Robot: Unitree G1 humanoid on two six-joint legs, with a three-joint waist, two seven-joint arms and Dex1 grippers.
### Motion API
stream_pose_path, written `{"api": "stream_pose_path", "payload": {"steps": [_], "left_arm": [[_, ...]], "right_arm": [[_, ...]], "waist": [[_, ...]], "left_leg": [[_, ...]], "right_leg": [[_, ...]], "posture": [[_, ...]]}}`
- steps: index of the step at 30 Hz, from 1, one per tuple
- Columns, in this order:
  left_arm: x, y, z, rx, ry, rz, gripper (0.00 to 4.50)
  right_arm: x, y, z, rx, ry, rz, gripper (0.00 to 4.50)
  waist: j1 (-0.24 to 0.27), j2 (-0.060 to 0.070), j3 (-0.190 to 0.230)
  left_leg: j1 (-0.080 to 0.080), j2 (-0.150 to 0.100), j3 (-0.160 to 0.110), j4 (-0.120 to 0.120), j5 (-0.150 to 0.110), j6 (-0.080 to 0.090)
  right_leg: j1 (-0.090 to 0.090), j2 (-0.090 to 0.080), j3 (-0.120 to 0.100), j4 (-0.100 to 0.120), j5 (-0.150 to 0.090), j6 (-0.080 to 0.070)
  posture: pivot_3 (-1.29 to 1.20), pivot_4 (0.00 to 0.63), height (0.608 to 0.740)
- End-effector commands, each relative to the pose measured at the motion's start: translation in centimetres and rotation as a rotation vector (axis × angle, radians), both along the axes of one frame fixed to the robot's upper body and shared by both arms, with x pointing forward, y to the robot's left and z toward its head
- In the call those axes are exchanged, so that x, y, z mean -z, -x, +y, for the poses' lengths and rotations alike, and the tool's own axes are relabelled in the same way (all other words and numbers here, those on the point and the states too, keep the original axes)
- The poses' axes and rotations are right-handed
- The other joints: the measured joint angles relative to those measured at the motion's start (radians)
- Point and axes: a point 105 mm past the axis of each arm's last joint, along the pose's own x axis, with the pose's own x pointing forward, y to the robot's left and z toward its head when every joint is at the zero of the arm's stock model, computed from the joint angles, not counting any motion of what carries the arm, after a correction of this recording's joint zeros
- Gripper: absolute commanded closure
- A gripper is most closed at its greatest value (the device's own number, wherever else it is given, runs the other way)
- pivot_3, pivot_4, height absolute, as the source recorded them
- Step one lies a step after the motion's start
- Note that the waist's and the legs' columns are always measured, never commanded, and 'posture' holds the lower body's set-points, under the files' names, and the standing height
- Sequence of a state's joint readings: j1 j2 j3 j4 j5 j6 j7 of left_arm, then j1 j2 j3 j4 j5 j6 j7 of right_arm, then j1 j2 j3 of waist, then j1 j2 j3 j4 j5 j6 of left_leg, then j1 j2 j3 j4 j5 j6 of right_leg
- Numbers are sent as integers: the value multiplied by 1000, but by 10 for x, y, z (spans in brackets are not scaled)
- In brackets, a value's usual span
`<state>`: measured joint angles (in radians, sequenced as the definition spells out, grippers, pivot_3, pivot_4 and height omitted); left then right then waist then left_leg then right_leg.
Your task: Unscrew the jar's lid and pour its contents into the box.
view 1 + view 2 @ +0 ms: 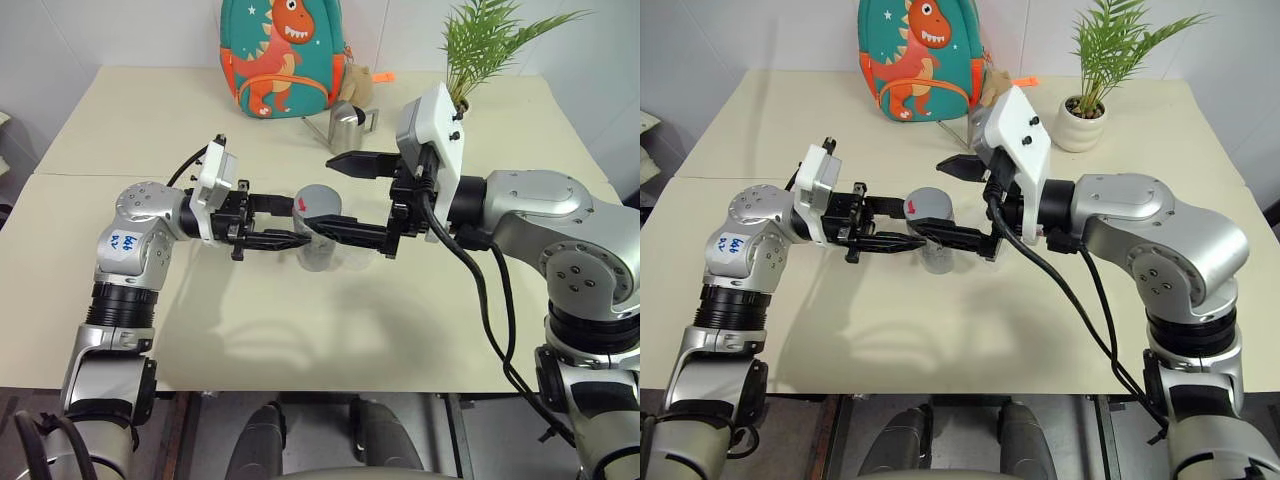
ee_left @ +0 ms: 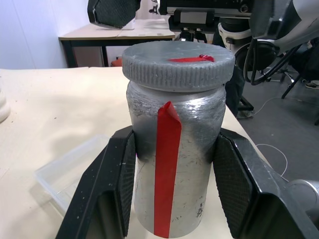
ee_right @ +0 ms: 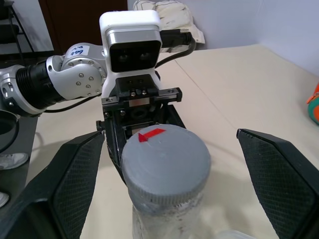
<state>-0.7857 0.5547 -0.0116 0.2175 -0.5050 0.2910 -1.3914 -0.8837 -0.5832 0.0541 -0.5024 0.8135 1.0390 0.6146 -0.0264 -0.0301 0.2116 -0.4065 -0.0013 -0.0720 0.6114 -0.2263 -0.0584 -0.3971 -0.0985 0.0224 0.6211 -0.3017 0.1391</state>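
The jar (image 2: 174,169), silver-grey with a red strip down its side, stands upright above the table with my left gripper (image 1: 300,222) shut on its body, one black finger on each side. The grey lid (image 3: 166,167), with a red mark on top, sits on the jar. My right gripper (image 1: 322,193) is open, and its two fingers stand wide apart on either side of the lid without touching it. The clear plastic box (image 2: 65,174) lies on the table just below and behind the jar. The contents are hidden inside the jar.
A steel pitcher (image 1: 348,125) stands behind my grippers. A dinosaur backpack (image 1: 283,55) leans at the back edge of the table (image 1: 120,120), and a potted plant (image 1: 1085,110) stands at the back right.
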Motion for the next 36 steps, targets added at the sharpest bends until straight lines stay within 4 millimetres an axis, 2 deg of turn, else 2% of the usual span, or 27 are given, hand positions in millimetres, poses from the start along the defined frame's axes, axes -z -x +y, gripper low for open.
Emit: {"api": "stream_pose_path", "payload": {"steps": [1, 23, 25, 36], "left_arm": [[-12, 1, -2, 15, 5, -54, 2573], [-13, 2, -3, 14, 5, -61, 2573], [-13, 2, -3, 13, 6, -61, 2573], [-13, 2, -3, 14, 8, -65, 2573]], "right_arm": [[-6, 3, 3, -13, 1, -18, 34], [-3, 1, 9, -22, 31, -13, 34], [-2, 2, 9, -28, 38, -15, 409], [-3, 2, 11, -37, 35, -29, 409]], "waist": [[0, 0, 0], [0, 0, 0], [0, 0, 0], [0, 0, 0]], "left_leg": [[0, 0, 0, 0, 0, 0], [0, 0, 0, 0, 0, 0], [0, 0, 0, 0, 0, 0], [0, 0, 0, 0, 0, 0]], "right_leg": [[0, 0, 0, 0, 0, 0], [0, 0, 0, 0, 0, 0], [0, 0, 0, 0, 0, 0], [0, 0, 0, 0, 0, 0]], "posture": [[0, 150, 740], [0, 150, 740], [0, 150, 740], [0, 150, 740]]}}
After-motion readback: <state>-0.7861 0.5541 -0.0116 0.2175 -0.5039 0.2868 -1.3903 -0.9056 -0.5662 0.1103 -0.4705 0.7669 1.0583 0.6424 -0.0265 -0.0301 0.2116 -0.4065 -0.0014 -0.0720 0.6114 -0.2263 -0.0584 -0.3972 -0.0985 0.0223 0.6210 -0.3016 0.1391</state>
